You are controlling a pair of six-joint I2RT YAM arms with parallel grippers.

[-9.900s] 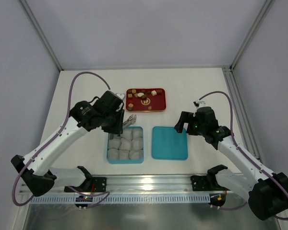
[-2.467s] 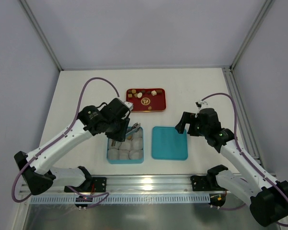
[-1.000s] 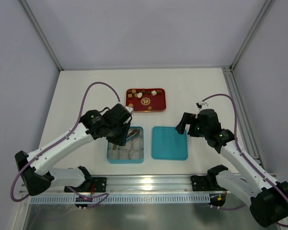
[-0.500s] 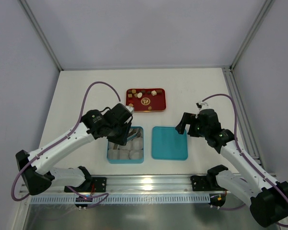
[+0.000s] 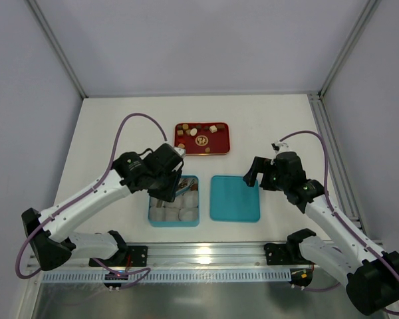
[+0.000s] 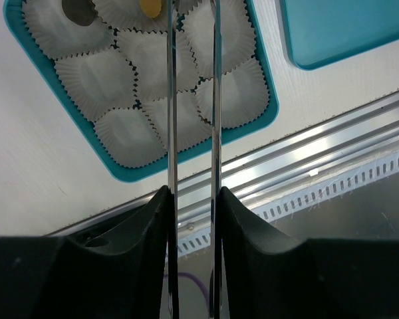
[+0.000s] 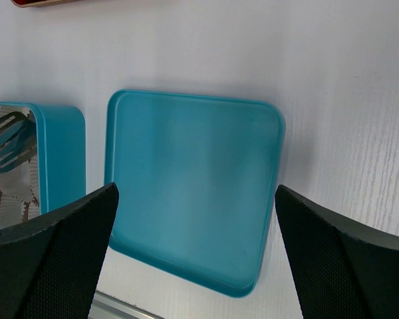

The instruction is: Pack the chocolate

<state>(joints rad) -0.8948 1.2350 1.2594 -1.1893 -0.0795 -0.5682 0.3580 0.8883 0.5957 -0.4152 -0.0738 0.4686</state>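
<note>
Left gripper (image 6: 193,199), tongs (image 6: 171,100) now in box (image 6: 239,135), seemingly released chocolate (image 6: 149,6); right gripper (image 7: 196,189) unchanged.

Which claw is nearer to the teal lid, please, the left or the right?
Right. The right claw hovers open at the far right corner of the teal lid; the left claw, holding tweezers, is over the cup-filled box.

White table (image 5: 120,126), pale grey walls (image 5: 199,40), seemingly metal corner posts (image 5: 56,50)
</note>
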